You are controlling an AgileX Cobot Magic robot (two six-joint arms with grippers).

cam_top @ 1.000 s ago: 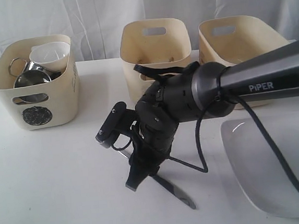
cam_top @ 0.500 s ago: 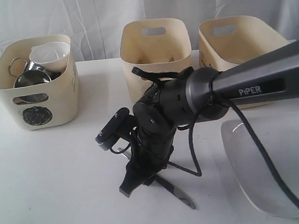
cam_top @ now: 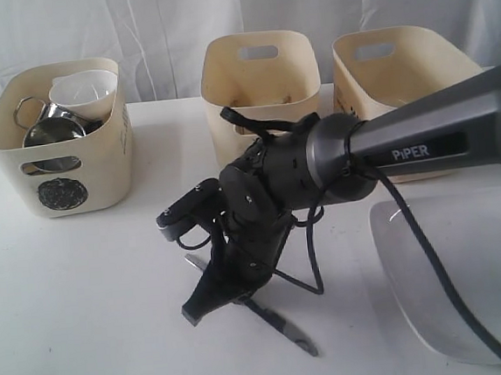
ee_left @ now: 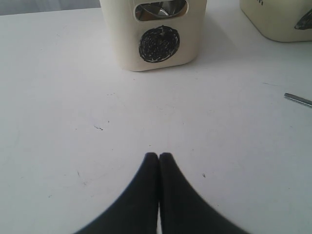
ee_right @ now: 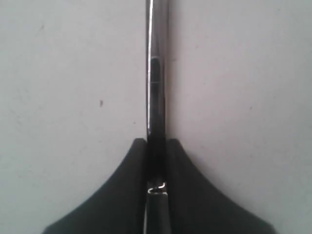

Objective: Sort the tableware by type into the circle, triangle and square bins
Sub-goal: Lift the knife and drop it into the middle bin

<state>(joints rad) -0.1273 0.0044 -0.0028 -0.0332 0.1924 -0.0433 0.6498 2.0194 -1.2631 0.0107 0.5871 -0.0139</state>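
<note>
My right gripper (ee_right: 156, 144) has matt black plastic fingers. The steel knife (ee_right: 155, 73) pinched between them is polished and mirror-bright. The table (cam_top: 84, 290) is matt white and faintly speckled. At ten o'clock, the circle bin (cam_top: 57, 138) is smooth cream plastic with a dull sheen, and the steel mugs (cam_top: 42, 127) in it are shiny. At four o'clock, the white tray (cam_top: 469, 274) looks like plastic with a dull sheen.

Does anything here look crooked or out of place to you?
Only the small white bowl: it lies tipped on its side atop the steel dishes in the circle bin, rather than sitting upright. Nothing looks spilled or broken.
</note>
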